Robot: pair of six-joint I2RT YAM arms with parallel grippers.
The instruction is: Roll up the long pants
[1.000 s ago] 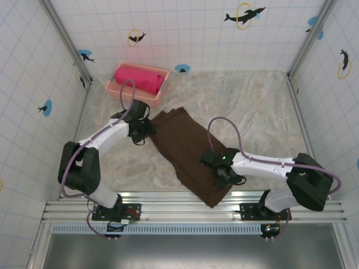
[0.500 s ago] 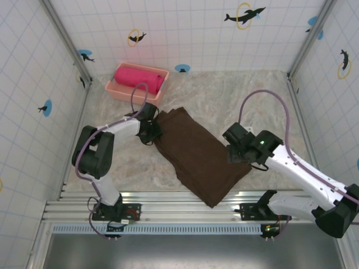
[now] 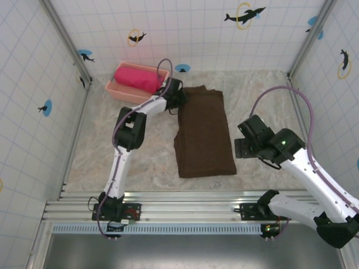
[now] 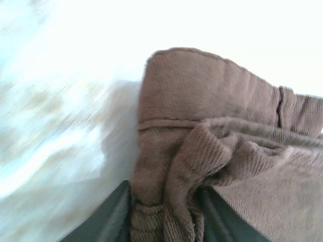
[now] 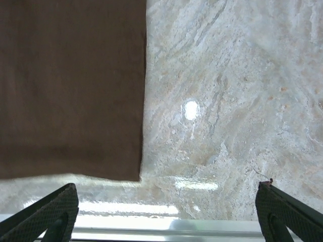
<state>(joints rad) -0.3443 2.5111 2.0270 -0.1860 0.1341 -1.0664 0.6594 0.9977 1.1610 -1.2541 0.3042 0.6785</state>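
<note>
With left gripper [image 3: 178, 100] clamped on long pants [image 3: 203, 131] corner, right gripper [image 3: 247, 147] apart, we'd tension evenly before rolling.

One pair of pants [image 3: 203, 131] on one table [image 3: 263, 95]. One basket [image 3: 112, 89] at 11 o'clock from the pants, with one cloth [image 3: 138, 78] rolled inside. Two arms, left arm [image 3: 126, 134] and right arm [image 3: 305, 165]. Two claws: left claw [image 3: 178, 102] at the pants' 11 o'clock corner, right claw [image 3: 242, 148] at their 4 o'clock
</note>
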